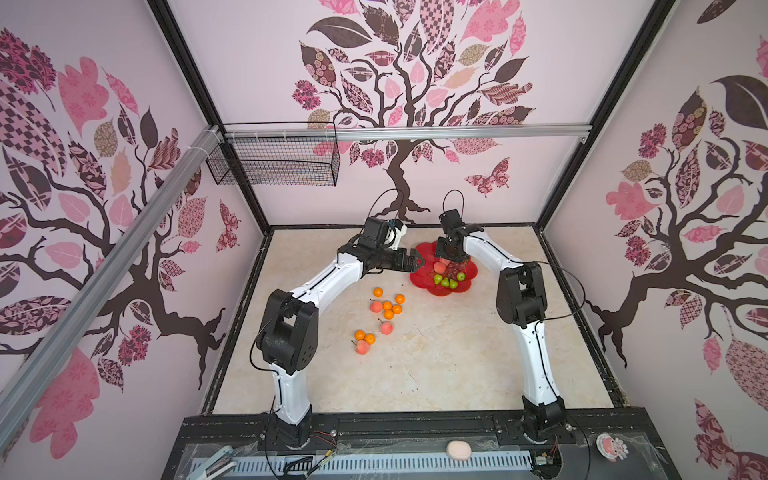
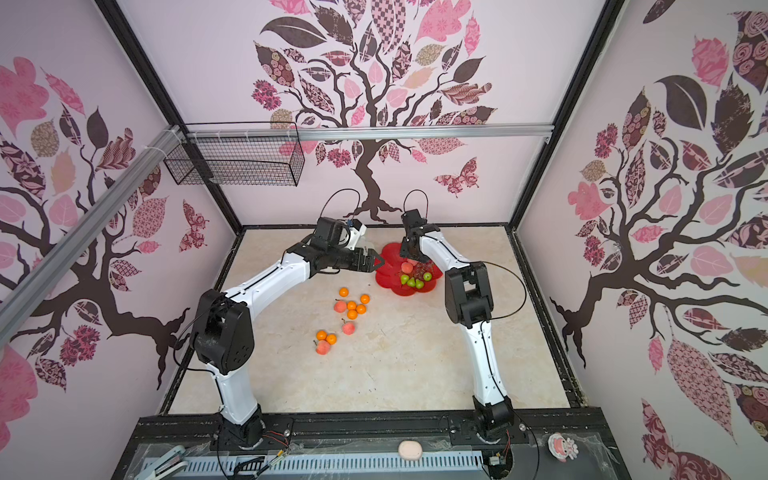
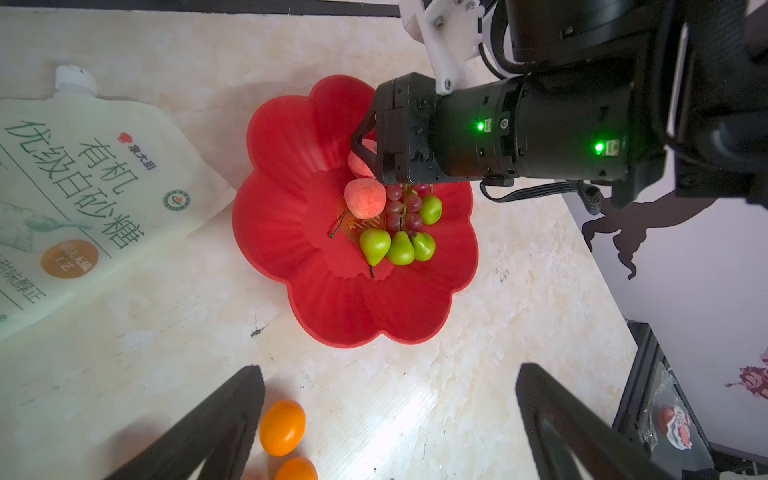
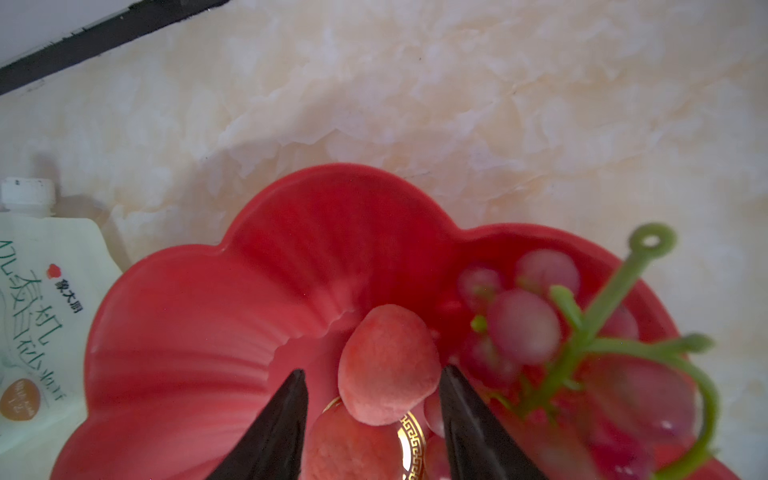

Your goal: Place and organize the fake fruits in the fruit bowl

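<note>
The red fruit bowl point(image 1: 432, 289) point(image 2: 397, 289) point(image 3: 291, 166) point(image 4: 187, 332) sits at the table's far middle. It holds two peaches point(image 3: 365, 198), several green pears and apples point(image 3: 401, 249), and a grape bunch point(image 3: 405, 208) point(image 4: 523, 328). My right gripper point(image 1: 446, 259) point(image 4: 372, 372) hangs over the bowl, open. One peach point(image 4: 388, 365) lies between its fingertips, leaning on a second peach, with a gap on one side. My left gripper point(image 1: 415, 261) point(image 3: 390, 368) stands open and empty beside the bowl's left rim. Several tangerines point(image 1: 387, 305) point(image 3: 282, 427) and three peaches point(image 1: 376, 306) lie on the table.
A white printed pouch point(image 3: 83, 187) point(image 4: 33, 311) lies flat next to the bowl. A black wire basket point(image 1: 274, 162) hangs on the back wall at the left. A pale pink lump point(image 1: 459, 450) rests on the front rail.
</note>
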You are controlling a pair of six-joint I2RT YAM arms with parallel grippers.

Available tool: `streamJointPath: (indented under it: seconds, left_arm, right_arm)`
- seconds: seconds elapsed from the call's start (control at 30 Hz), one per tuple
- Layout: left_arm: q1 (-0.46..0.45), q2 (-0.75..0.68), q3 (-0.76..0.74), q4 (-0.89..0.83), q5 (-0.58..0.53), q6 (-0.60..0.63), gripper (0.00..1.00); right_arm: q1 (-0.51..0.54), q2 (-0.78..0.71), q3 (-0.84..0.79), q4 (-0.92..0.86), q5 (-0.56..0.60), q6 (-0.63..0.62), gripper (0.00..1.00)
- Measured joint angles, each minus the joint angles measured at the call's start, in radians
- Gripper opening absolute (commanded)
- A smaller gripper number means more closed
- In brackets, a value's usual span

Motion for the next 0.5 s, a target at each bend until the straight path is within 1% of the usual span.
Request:
streamJointPath:
  seconds: [0.13, 0.3, 0.5]
  left_arm:
    - [0.040, 0.005, 0.026, -0.060, 0.053, 0.036, 0.99]
    - [0.125, 0.001, 0.027, -0.104, 0.111, 0.065, 0.99]
    - [0.215, -0.047, 0.027, -0.159, 0.139, 0.124, 0.98]
  right_arm:
    - [0.002, -0.094, -0.100, 0.018, -0.001, -0.001, 0.54]
    - [0.028, -0.245, -0.241, 0.053, 0.003, -0.003, 0.54]
    - [0.116, -0.364, -0.370, 0.085, 0.002, -0.003, 0.54]
